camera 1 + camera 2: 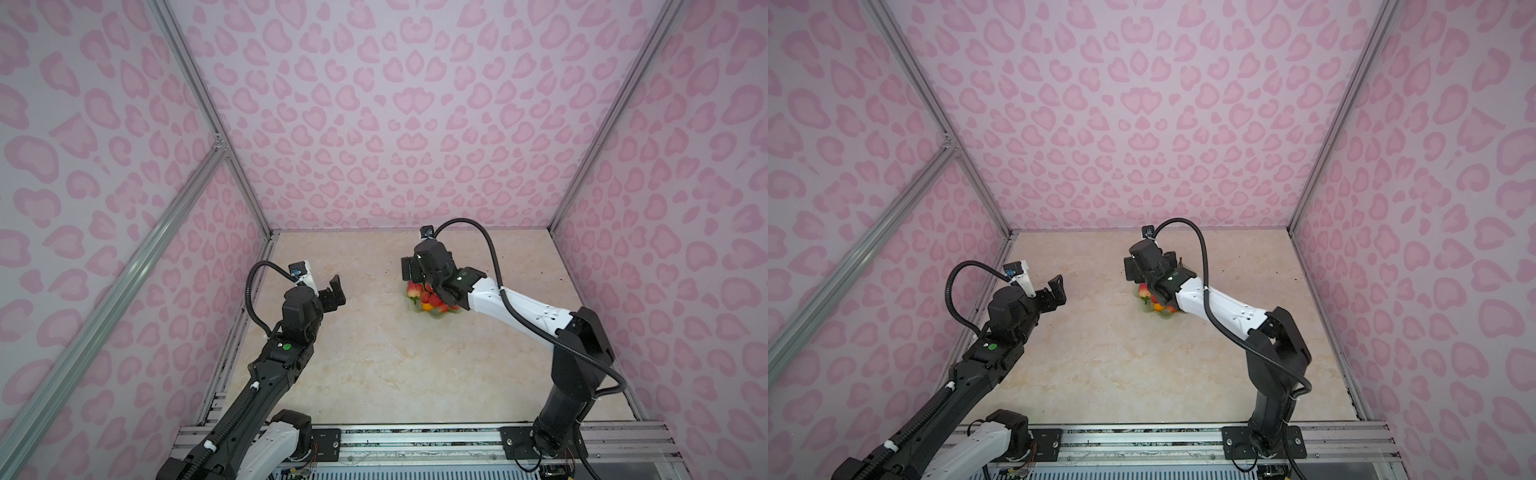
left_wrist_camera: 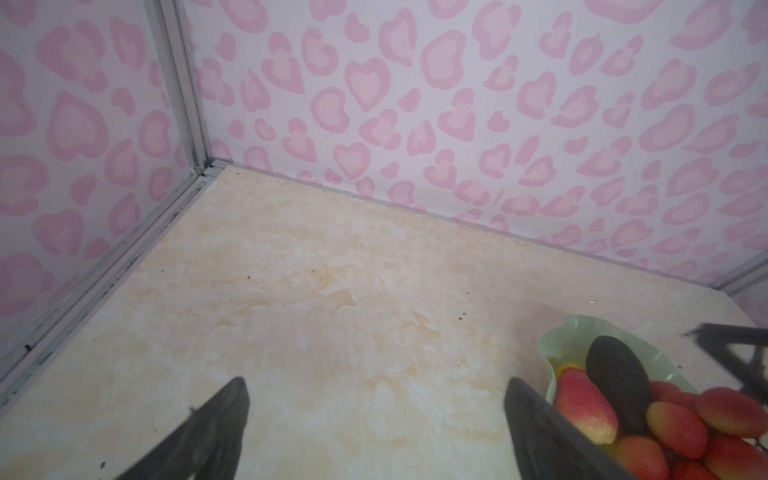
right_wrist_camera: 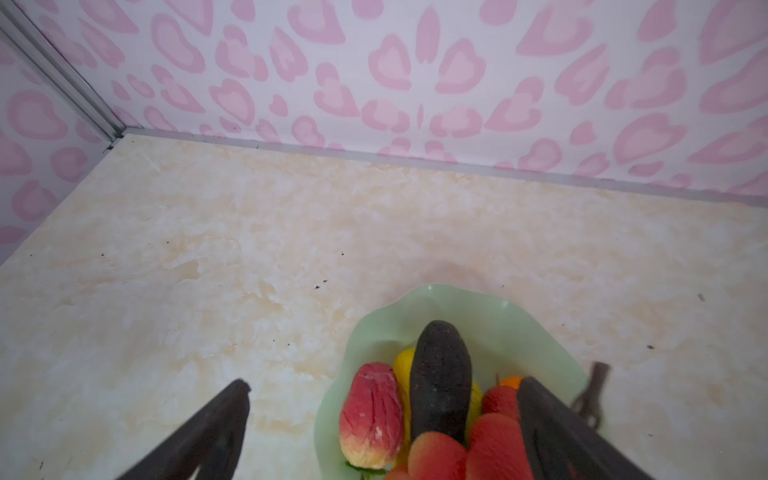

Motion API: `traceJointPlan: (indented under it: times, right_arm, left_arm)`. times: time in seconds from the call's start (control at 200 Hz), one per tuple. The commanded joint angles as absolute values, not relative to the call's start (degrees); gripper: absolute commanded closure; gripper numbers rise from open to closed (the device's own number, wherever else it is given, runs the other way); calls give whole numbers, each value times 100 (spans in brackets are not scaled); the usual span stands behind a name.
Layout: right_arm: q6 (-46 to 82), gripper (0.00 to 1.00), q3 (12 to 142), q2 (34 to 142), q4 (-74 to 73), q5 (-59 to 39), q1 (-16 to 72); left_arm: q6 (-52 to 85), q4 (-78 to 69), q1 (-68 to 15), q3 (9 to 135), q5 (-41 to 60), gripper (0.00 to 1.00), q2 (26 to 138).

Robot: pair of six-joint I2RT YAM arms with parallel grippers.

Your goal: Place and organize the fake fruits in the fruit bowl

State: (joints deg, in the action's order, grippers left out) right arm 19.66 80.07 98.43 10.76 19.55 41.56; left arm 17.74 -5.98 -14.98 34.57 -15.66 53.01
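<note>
Left tool point(image 1: 334, 291) released, empty, hovering over table point(image 1: 374, 365), well apart from fruit bowl point(image 3: 457, 297). Bowl right of centre: pale green, wavy rim, piled with fake fruits point(image 3: 494, 440), dark avocado point(image 3: 440, 382) on top. Right tool point(image 3: 384, 409) spread wide above pile, gripping nothing. Judged: placing nearly done; next, lift clear without nudging pile.

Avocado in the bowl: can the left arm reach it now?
Probably not: the avocado lies exposed on top, but the open right gripper hangs over the bowl, crowding the approach of the open left gripper.
</note>
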Motion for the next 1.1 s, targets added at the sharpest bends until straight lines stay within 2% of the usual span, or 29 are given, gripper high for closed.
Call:
traceJointPlan:
  times: [0.0, 0.055, 0.13, 0.275, 0.405, 0.48, 0.585, 0.725, 0.85, 0.9, 0.985, 1.095]
  right_arm:
    - [1389, 1, 7151, 9063, 331, 1644, 3736]
    - [1345, 1, 6495, 8561, 1, 1210, 3320]
    - [1228, 1, 5633, 7906, -383, 1101, 2815]
    - [823, 1, 4069, 6814, -1061, 1593, 1803]
    - [579, 1, 2869, 6452, -2060, 1984, 1111]
    - [573, 1, 2428, 6569, -2660, 2040, 840]
    - [334, 1, 2132, 7010, -3451, 2079, 651]
    - [207, 1, 1799, 7787, -4903, 1633, 407]
    - [9, 1, 1789, 8647, -5757, 1192, 373]
    - [-90, 0, 1646, 9064, -6607, 1145, 382]
    - [0, 0, 1916, 8745, -5485, 1248, 402]
    - [-12, 0, 1788, 8999, -6187, 1241, 379]
  left_arm:
    - [1339, -1434, -1383, 3176, -2268, 3, 5294]
    - [1155, -1984, -1288, 2855, -2378, 3, 5268]
    - [914, -2721, -1100, 2398, -2391, 3, 5261]
    - [541, -3859, -657, 1763, -2284, 3, 5558]
    - [572, -4216, -291, 1677, -2236, 3, 6313]
    - [750, -4897, -23, 1463, -2079, 3, 6844]
    - [1046, -5600, 364, 1401, -1294, 3, 7541]
    - [661, -5134, 281, 1993, -738, 2, 8123]
    - [531, -5506, 250, 1898, -440, 2, 8347]
    - [463, -5576, 240, 1893, -357, 3, 8414]
    - [457, -5550, 229, 1898, -365, 3, 8406]
    - [448, -5546, 212, 1905, -398, 3, 8412]
